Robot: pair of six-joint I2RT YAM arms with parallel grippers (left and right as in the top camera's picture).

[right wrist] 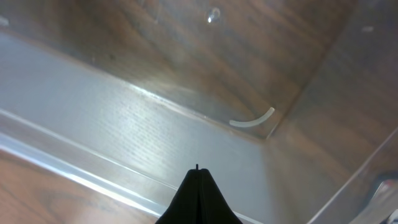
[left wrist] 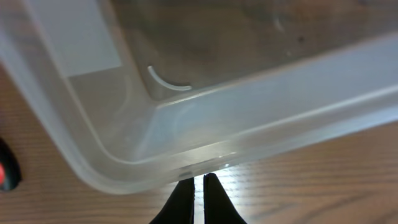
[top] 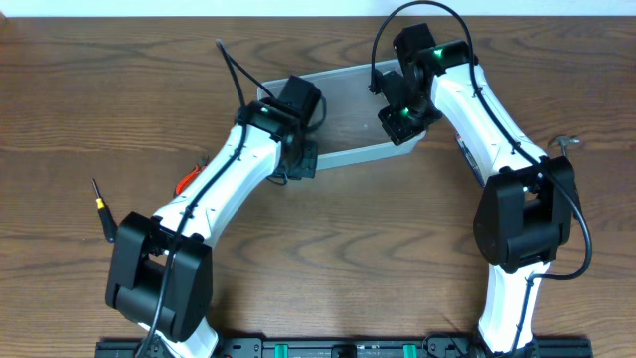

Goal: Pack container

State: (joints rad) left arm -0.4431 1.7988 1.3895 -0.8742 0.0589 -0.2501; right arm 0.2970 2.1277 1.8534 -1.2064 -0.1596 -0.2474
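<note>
The clear plastic container [top: 353,153] lies at the back middle of the wooden table, and nothing shows inside it. My left gripper [top: 299,159] is at its front left corner. In the left wrist view the fingers [left wrist: 198,182] are shut with only a thin slit between them, and their tips are at the outside of the container's rounded rim [left wrist: 112,177]. My right gripper [top: 400,123] is at the front right corner. In the right wrist view its fingers [right wrist: 198,173] are shut over the container's front wall [right wrist: 124,143].
A thin tool with a black and yellow handle [top: 102,211] lies at the far left. A red-orange object [top: 185,180] shows beside my left arm and at the left edge of the left wrist view [left wrist: 6,174]. A small metal tool [top: 569,142] lies at the right.
</note>
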